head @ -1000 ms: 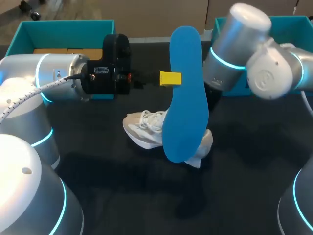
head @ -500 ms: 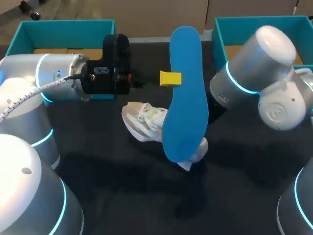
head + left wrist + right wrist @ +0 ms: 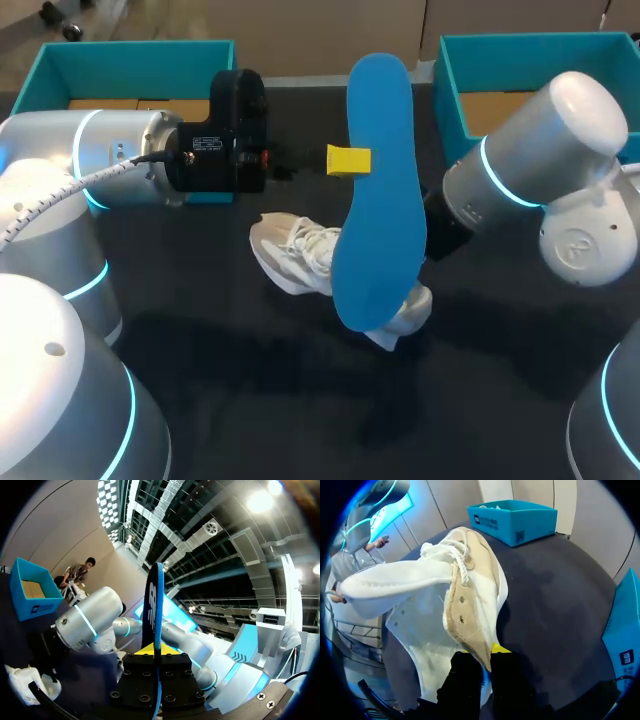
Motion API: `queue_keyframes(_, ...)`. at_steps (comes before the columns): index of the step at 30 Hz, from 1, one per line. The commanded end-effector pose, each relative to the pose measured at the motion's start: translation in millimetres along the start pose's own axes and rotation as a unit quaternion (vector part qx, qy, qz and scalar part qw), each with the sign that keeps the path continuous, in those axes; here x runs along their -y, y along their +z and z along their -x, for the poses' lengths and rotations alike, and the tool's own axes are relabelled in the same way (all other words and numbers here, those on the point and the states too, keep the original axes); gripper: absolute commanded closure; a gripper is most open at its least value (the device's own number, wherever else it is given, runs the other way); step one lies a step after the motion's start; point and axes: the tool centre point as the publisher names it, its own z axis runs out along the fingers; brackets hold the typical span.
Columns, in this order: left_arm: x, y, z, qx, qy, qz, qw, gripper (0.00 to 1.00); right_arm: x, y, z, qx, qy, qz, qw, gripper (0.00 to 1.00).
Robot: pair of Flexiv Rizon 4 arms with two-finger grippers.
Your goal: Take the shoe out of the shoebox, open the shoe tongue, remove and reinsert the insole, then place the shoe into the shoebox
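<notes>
The left gripper [image 3: 348, 160] is holding the blue insole [image 3: 378, 190] upright above the middle of the black table [image 3: 230, 380], with its fingers pinching the insole from both sides near mid-length; in the left wrist view the insole [image 3: 153, 605] is showing edge-on, rising straight out from between the fingers of that gripper [image 3: 156, 652]. The white sneaker [image 3: 300, 255] is sitting out of the boxes, below and partly behind the insole, with its laces [image 3: 308, 240] loose and facing up. In the right wrist view the right gripper [image 3: 487, 652] is clamping the sneaker [image 3: 435, 600] by its tan-lined rim, the fingers pressing on it from two sides, and the sneaker is tilting up ahead of them; whether its sole is touching the table cannot be told. The right arm [image 3: 530, 170] is reaching in beside the insole. The left teal shoebox [image 3: 130, 52] and the right teal shoebox [image 3: 520, 45] are standing at the table's far corners, well apart from the sneaker
</notes>
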Motion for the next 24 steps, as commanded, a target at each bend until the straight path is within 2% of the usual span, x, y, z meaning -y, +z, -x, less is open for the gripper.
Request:
queue_keyframes(1, 0, 2, 1.5, -0.001, 0.0, -0.001, 1.0, 1.0, 0.6, -2, -2.2, -0.004, 0.022, 0.017, 1.0, 1.0)
queue_keyframes(2, 0, 2, 1.5, -0.001, 0.0, -0.001, 1.0, 1.0, 1.9, -4, -3.4, 0.0, 0.045, 0.003, 0.999, 1.0)
queue_keyframes(6, 0, 2, 1.5, -0.001, 0.0, -0.001, 1.0, 1.0, 3.1, -8, -8.1, 0.001, 0.107, 0.018, 0.994, 1.0)
queue_keyframes(7, 0, 2, 1.5, -0.001, 0.0, -0.001, 1.0, 1.0, 2.9, -8, -9.7, 0.0, 0.121, 0.011, 0.993, 1.0)
queue_keyframes(15, 0, 2, 1.5, -0.001, 0.0, -0.001, 1.0, 1.0, -2.5, -5, -19.1, -0.015, 0.176, 0.02, 0.984, 1.0)
queue_keyframes(20, 0, 2, 1.5, -0.001, 0.0, -0.001, 1.0, 1.0, -2.5, -4, -24.0, -0.013, 0.232, 0.039, 0.972, 1.0)
queue_keyframes(24, 0, 2, 1.5, -0.001, 0.0, -0.001, 1.0, 1.0, 0.1, 0, -28.9, -0.008, 0.263, 0.034, 0.964, 1.0)
